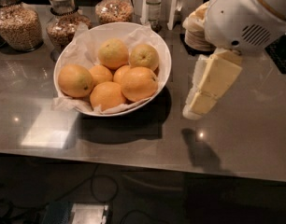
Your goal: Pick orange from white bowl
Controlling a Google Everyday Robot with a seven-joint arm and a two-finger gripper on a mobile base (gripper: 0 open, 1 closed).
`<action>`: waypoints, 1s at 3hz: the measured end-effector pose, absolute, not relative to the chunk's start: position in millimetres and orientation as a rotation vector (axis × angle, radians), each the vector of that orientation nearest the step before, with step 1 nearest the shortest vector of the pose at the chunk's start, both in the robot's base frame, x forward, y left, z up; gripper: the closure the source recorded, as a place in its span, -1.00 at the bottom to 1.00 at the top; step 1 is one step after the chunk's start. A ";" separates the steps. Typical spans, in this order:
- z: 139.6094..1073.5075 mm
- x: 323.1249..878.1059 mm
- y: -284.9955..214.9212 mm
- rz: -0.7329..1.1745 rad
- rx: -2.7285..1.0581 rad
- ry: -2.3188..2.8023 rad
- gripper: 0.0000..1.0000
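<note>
The large white bowl point(162, 55), lined with crumpled white paper, sits on the grey counter point(133, 139) left of centre. It holds several oranges; the nearest to the front right is a big orange point(139, 83), with another orange point(75, 80) at the left. My gripper point(199, 104) hangs from the white arm housing point(248, 17) at the upper right. Its cream fingers point down and left, just right of the bowl's rim and above the counter. It holds nothing.
Glass jars of grains point(17, 24) and nuts point(63, 24) stand behind the bowl, with a bottle point(153, 6). A stack of white plates and small bowls point(195, 27) is partly hidden behind the arm. The counter's front edge runs along the bottom.
</note>
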State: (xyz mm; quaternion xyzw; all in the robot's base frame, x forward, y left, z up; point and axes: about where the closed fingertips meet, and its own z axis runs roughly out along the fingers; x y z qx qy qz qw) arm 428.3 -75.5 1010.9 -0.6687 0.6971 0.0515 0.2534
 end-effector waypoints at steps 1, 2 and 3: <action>1015.9 432.8 -39.4 0.134 -1.748 1.915 -1.00; 1018.7 439.6 -10.3 0.114 -1.671 1.948 -1.00; 1020.9 445.5 8.2 0.100 -1.594 1.984 -1.00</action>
